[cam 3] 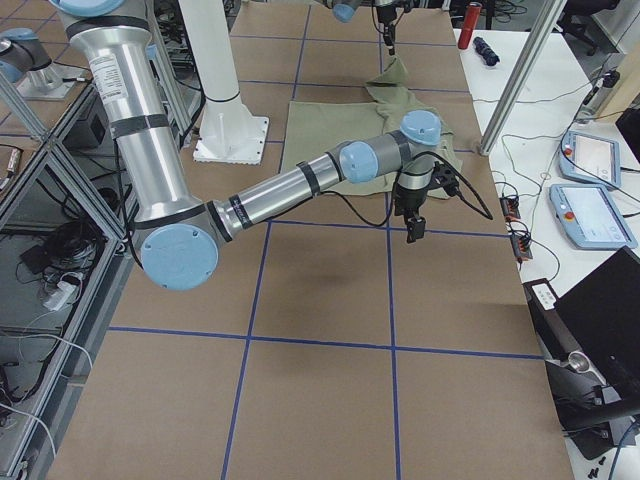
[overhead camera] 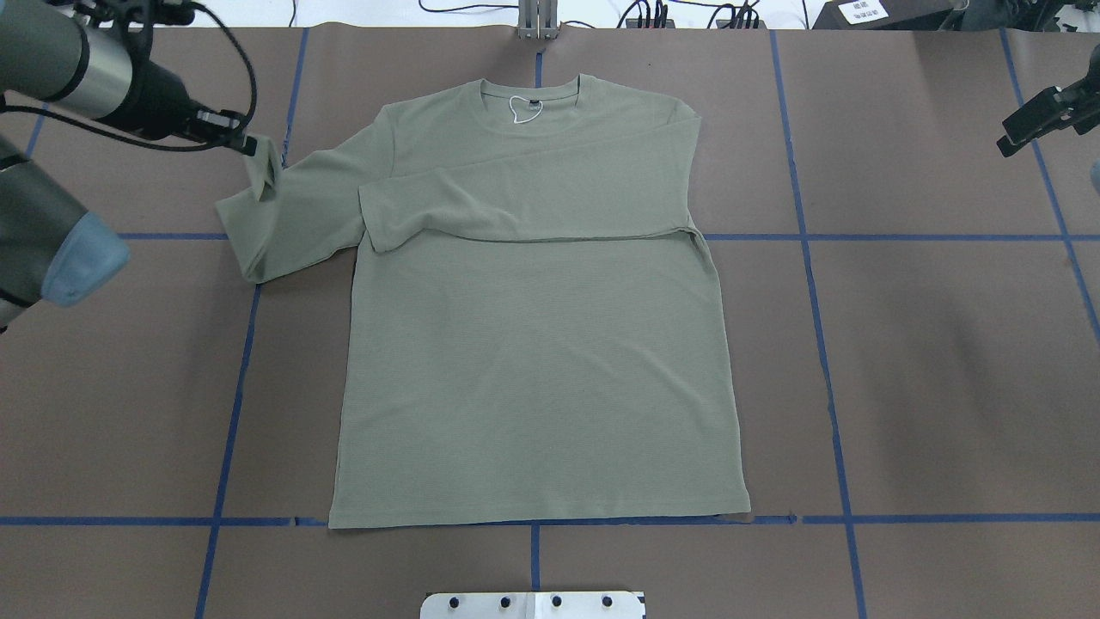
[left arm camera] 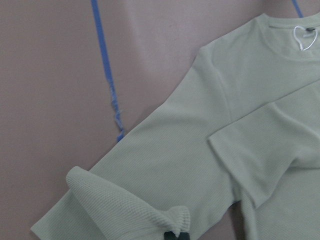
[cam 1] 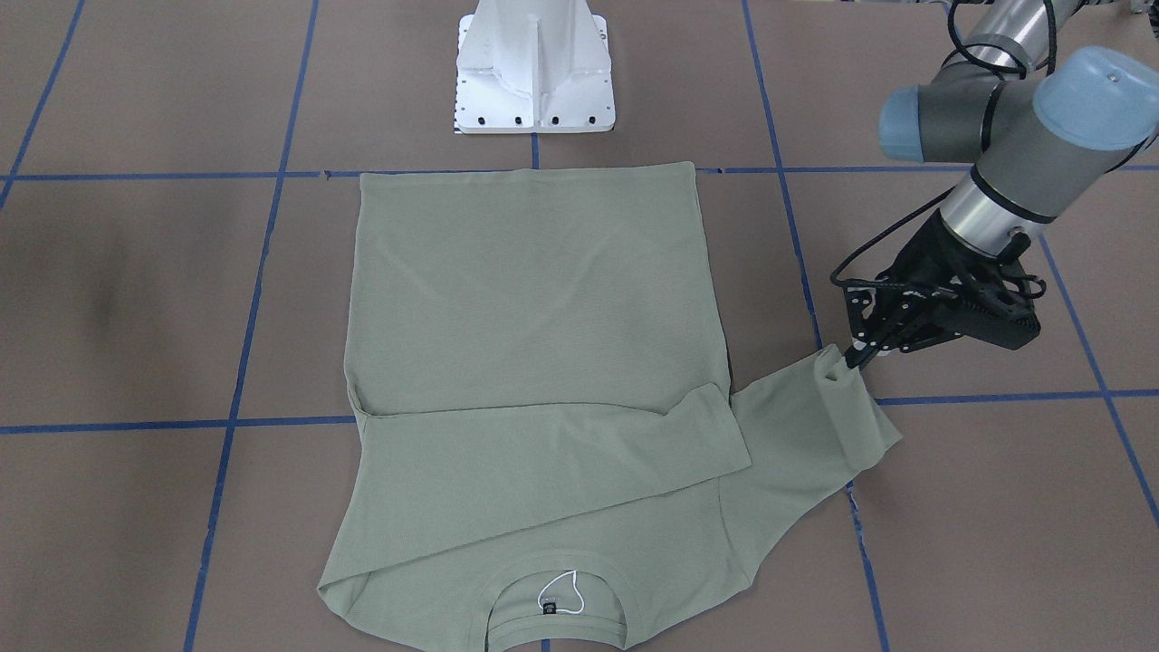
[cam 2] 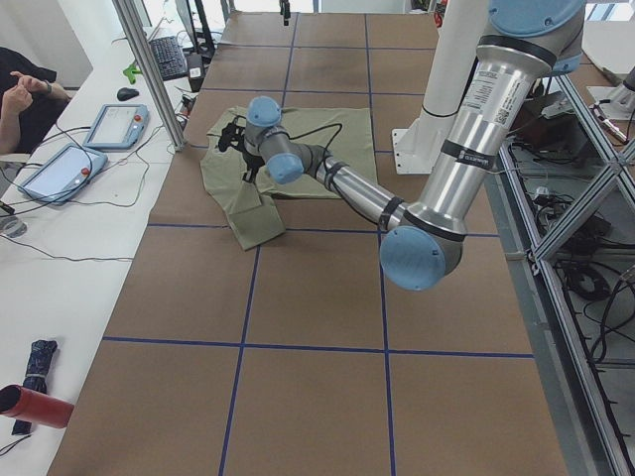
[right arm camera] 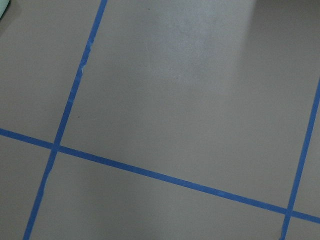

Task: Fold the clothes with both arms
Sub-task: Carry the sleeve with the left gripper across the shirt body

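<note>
Left gripper [overhead camera: 249, 146] of mine is clamped on the cuff [overhead camera: 268, 170] of one sleeve, holding it raised off the table [overhead camera: 928, 361] at ten o'clock in the overhead view. I find the shirt [overhead camera: 533, 370] flat at table centre, neckline at twelve o'clock, other sleeve [overhead camera: 516, 202] folded across the chest. My right gripper [overhead camera: 1044, 116] hangs at two o'clock, well apart from the cloth; open or closed, I cannot tell.

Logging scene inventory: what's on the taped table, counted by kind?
shirt: 1
robot arms: 2, the left arm and the right arm
white pedestal: 1
Total: 4
</note>
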Controlling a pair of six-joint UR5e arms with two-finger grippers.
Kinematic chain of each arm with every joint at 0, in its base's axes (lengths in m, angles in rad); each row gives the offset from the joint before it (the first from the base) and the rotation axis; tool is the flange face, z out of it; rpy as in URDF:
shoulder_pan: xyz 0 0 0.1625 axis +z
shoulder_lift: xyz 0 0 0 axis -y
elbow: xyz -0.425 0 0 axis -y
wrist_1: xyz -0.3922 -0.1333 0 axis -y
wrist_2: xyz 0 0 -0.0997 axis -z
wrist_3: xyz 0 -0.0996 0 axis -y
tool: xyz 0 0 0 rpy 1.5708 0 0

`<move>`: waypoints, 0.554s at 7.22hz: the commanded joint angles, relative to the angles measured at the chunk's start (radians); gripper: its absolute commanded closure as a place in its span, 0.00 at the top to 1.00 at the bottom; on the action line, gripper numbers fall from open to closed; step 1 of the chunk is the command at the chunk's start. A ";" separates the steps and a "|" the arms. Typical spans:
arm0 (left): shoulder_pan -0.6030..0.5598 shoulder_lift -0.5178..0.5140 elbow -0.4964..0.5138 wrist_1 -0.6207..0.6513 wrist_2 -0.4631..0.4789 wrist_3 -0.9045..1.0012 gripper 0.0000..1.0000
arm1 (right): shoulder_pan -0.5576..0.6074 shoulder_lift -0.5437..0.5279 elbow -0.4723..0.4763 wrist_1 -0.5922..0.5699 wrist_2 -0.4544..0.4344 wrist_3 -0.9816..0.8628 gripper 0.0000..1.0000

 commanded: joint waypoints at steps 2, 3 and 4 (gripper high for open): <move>0.072 -0.344 0.169 0.069 0.034 -0.199 0.00 | 0.006 -0.005 0.000 0.000 0.003 -0.005 1.00; 0.139 -0.471 0.297 0.066 0.110 -0.293 0.00 | 0.006 -0.005 0.000 0.000 0.001 -0.005 1.00; 0.193 -0.601 0.438 0.057 0.167 -0.347 0.00 | 0.006 -0.005 0.001 0.000 0.001 -0.005 1.00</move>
